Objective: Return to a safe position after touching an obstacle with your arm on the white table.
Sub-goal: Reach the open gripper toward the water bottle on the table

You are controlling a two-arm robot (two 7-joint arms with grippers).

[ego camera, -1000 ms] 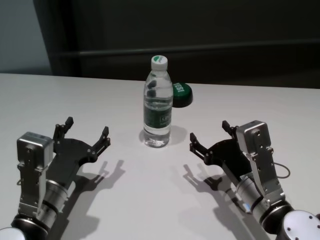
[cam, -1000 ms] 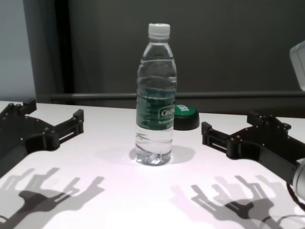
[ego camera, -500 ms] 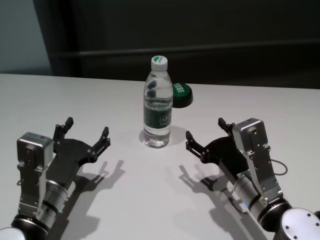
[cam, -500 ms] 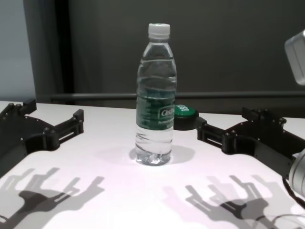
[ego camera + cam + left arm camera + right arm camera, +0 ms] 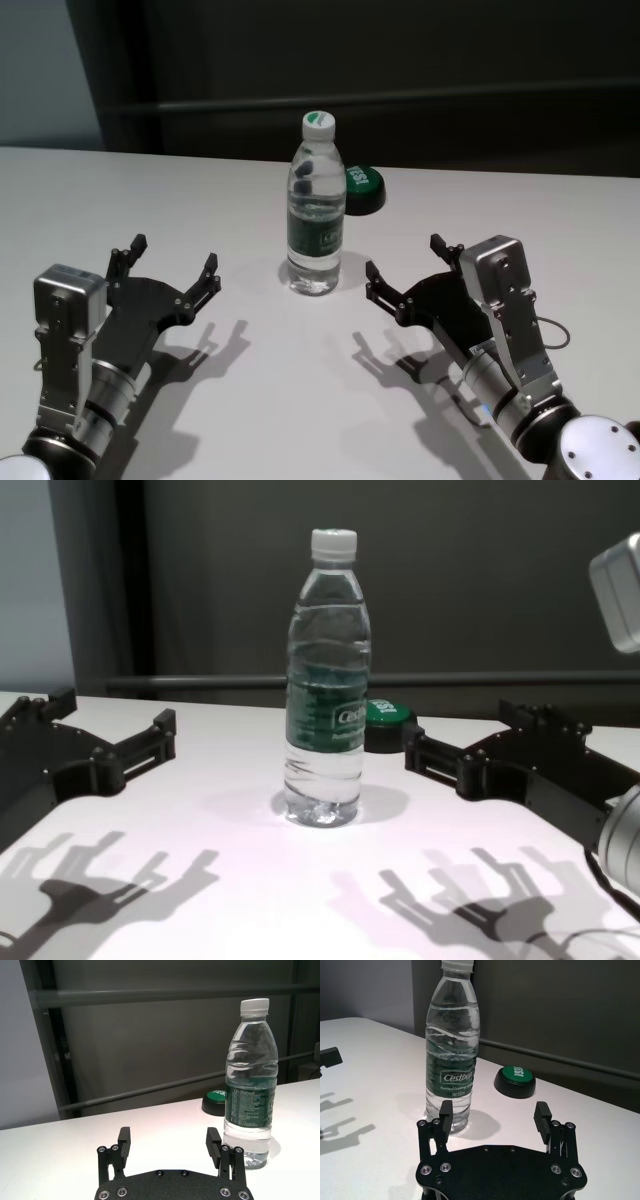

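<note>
Bottle (image 5: 316,222) stands upright on the white worktop (image 5: 300,400), with a green button (image 5: 362,187) just behind it. Right end effector (image 5: 402,272) hovers near the bottle's right side, fingers spread wide, holding nothing. Left end effector (image 5: 172,262) sits farther off to the bottle's left, likewise spread and empty.

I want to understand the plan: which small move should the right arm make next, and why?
Probably a short further slide toward the bottle. The right gripper, jaws open, is beside it with a gap, so no touch shows yet. The left gripper waits open, farther off.
</note>
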